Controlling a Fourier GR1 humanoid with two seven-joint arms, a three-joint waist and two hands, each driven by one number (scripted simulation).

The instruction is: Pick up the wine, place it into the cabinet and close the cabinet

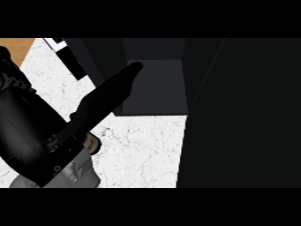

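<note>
One hand in view: left hand (97,103), close under the camera and blocking much of the scene. Its grey forearm (74,174) enters at the bottom edge. No right hand seen.

Grasp unreadable: cannot tell whether the hand is spread, closed, or clamped on anything.

Wine not clearly visible. A small tan bit (91,142) just below the hand may be part of it, not certain.

White marble counter (140,150) lies beneath and beyond the hand. Ahead of the hand's tip, the dark cabinet (154,88) stands open. To the hand's right is a tall dark panel (244,114), door or side wall, unclear.

Risks, as judged: the tip shows against the opening's left edge and could clip it. With the wine hidden, shutting the cabinet could leave it outside or knock it over.
</note>
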